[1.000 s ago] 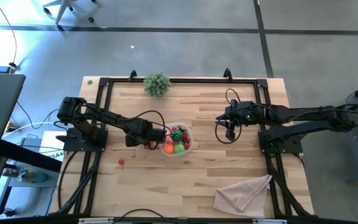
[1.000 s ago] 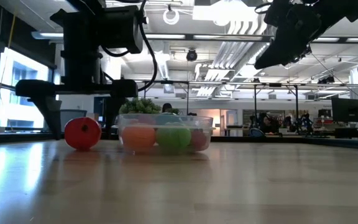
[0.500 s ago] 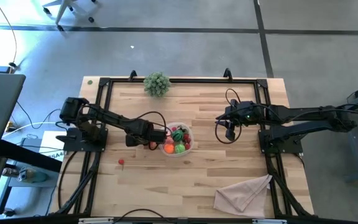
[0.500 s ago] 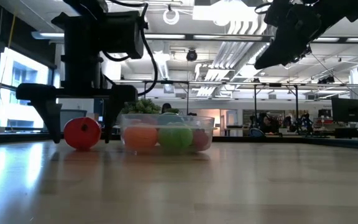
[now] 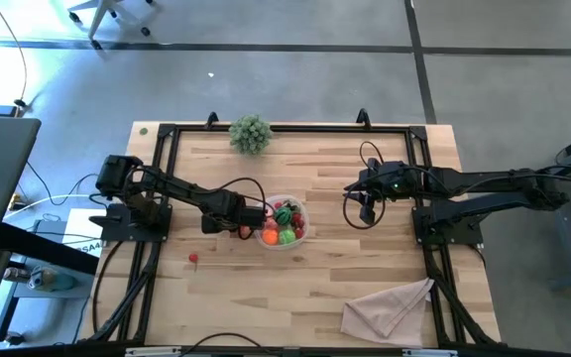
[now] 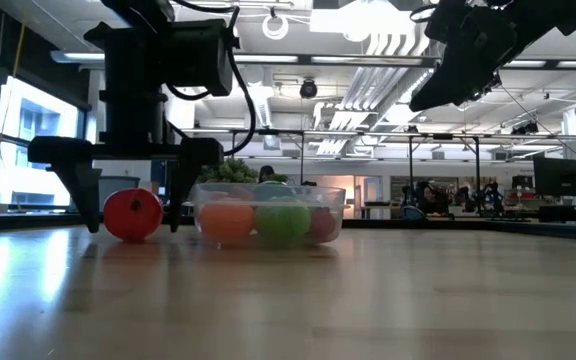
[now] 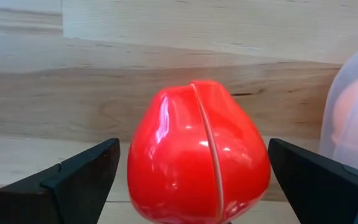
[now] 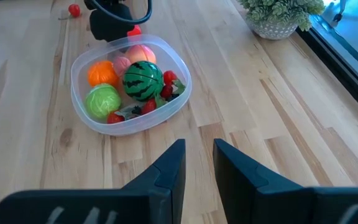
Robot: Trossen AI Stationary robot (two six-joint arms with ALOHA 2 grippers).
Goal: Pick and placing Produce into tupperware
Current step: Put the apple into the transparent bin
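A shiny red fruit point(image 7: 197, 155) rests on the wood just left of the tupperware point(image 5: 303, 213). My left gripper point(image 6: 133, 222) points down over it, open, with one finger point(image 7: 73, 180) on each side of the fruit and a gap on both sides. The clear tupperware point(image 8: 82, 62) holds several produce pieces: an orange, a green cabbage point(image 8: 102, 101), a watermelon point(image 8: 143, 79), a peach and small red pieces. A small red piece point(image 5: 193, 259) lies alone nearer the front left. My right gripper point(image 8: 197, 162) hangs high to the right of the tupperware, its fingers a narrow gap apart, with nothing between them.
A grey-green plant sprig point(image 5: 250, 132) stands at the far edge. A beige cloth point(image 5: 390, 305) lies at the near right corner. A black frame point(image 5: 167, 159) runs round the tabletop. Bare wood lies between the tupperware and the cloth.
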